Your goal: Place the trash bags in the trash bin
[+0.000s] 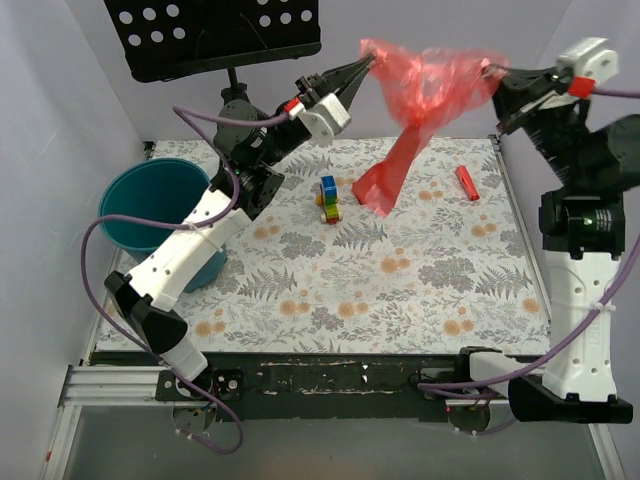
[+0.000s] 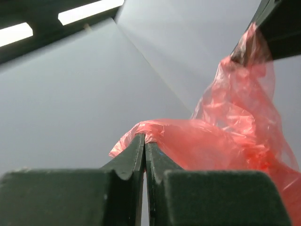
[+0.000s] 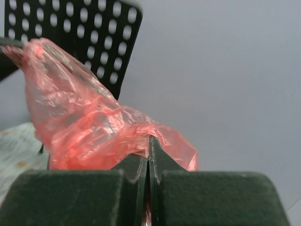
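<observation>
From the top camera, the trash bag (image 1: pixel 430 85) is a thin, translucent pink-red film, crinkled and slack; it is stretched in the air over the far side of the table (image 1: pixel 420 260) between the two arms, and a long tail hangs down from it to a folded end near the table top, between a stack of coloured blocks (image 1: pixel 328 200) and a small red stick (image 1: pixel 466 183). The left pincer (image 1: pixel 368 62) grips the bag's left corner and the right pincer (image 1: pixel 497 72) grips its right corner, both closed tight on the film; the teal trash bin (image 1: pixel 130 235) stands at the left edge of the table, well apart from the bag, partly behind the left arm; a perforated black panel (image 1: pixel 210 30) sits at the far left, above.

From the left wrist, the left pincer (image 2: pixel 144 139) has its jaws pressed together with a bunched fold of the bag (image 2: pixel 221 141) pinched at the tips; the film billows right and up to a dark shape at the top right corner.

From the right wrist, the right pincer (image 3: pixel 148 141) is likewise closed – no gap shows – on a gathered wad of the bag (image 3: pixel 84 127); the film rises left in wrinkled, glossy folds in front of the perforated black panel (image 3: pixel 70 28).
</observation>
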